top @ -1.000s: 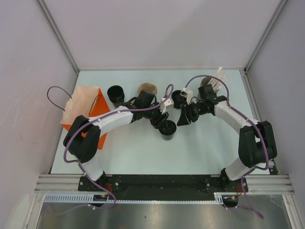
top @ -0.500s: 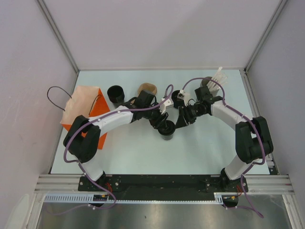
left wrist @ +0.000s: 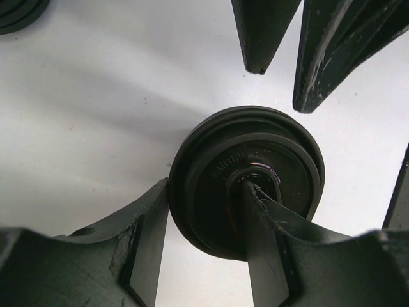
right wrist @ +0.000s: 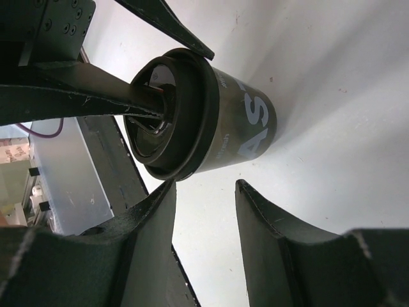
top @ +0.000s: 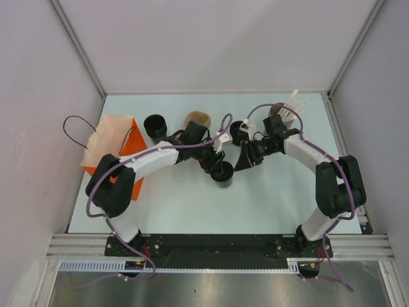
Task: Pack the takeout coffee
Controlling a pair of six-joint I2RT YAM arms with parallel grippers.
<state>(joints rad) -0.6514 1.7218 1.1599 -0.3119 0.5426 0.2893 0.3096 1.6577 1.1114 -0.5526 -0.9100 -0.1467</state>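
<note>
white-and-black arms [top: 150,160], purple cables [top: 275,104], black end effectors [left wrist: 201,192] [right wrist: 204,192]

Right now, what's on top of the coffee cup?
A black lid caps the coffee cup, and one finger of the left hand rests in its recess. The contents are covered.

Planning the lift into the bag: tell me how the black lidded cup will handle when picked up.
The takeout coffee cup has smooth tapered sides, so it may slip down through the jaws. Pinched by its lid rim as now, the lid could pop off. Narrow-based, it probably tips easily.
</note>
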